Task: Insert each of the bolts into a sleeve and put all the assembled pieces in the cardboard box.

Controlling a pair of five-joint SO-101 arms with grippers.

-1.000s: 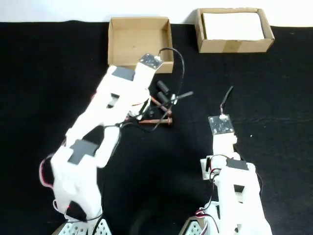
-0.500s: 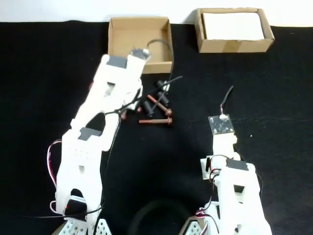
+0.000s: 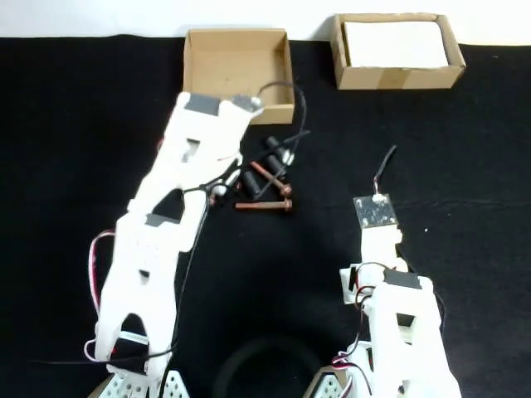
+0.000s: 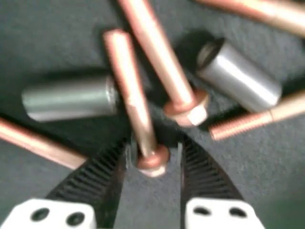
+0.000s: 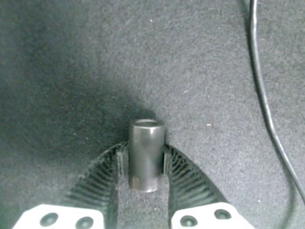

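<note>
Two jaws, two jobs: my left jaws stand slightly spread astride the head end of one bolt [image 4: 131, 95], among the loose parts before the cardboard box [image 3: 224, 70] at the far edge of the table [image 3: 465, 166], so I should close squarely on its shank, clear of the neighbours. My right jaws pinch a sleeve [image 5: 147, 155] lying flat toward the near edge. Half a second ago my left arm [image 3: 178, 182] was a little higher.

Cardboard box [image 3: 236, 66] at desk [image 3: 465, 166] far edge; second box [image 3: 397, 51] to its right, apart. Bolts [image 3: 264, 205], sleeves [image 3: 275, 148] heaped on desk just before cardboard box. Left pincer [image 4: 154, 143] astride head of one bolt [image 4: 136, 105], gap either side; nearby sleeve [image 4: 66, 99] beside its shank. Right pincer [image 5: 144, 150] right of heap, well apart, lone sleeve [image 5: 146, 138] clamped between fingers.
</note>
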